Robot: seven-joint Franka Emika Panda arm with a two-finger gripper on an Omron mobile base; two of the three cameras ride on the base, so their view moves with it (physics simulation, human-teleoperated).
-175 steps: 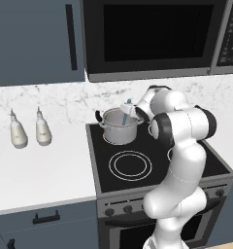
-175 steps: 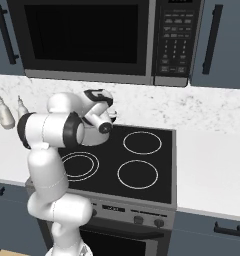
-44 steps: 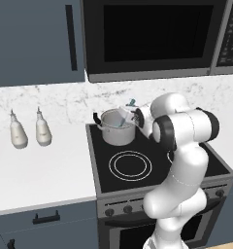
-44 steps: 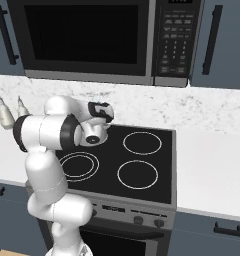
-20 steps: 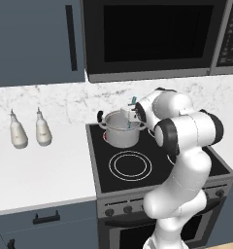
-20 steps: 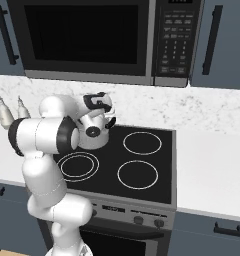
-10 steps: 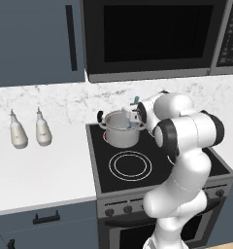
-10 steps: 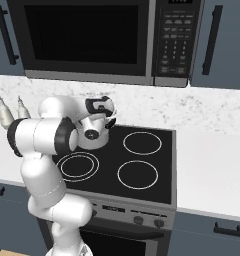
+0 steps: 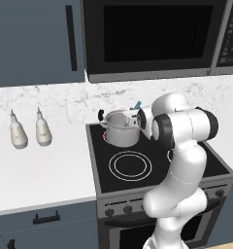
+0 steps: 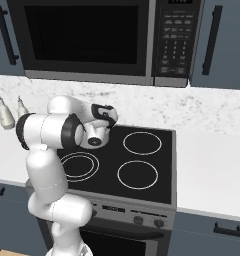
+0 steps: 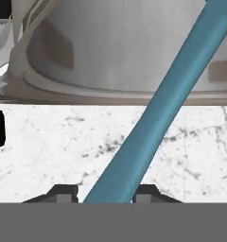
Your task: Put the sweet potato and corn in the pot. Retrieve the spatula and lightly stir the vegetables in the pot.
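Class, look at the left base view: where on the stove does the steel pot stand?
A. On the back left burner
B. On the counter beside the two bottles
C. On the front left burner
A: the pot stands at the stove's back left, behind the bare front left burner ring.

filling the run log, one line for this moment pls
stage: stirring | spatula: between fingers, slanting into pot | pot: on stove's back-left burner

— You see the pot [image 9: 121, 130]? Polished steel, shiny, with a rolled rim.

— Yes. And the spatula [image 11: 162, 106]?

— Smooth blue, plastic-looking, slight sheen. Your stove top [image 9: 152, 170] is glossy black glass; the counter [image 9: 36, 170] is plain white, and both bottles [image 9: 28, 135] look matt cream.
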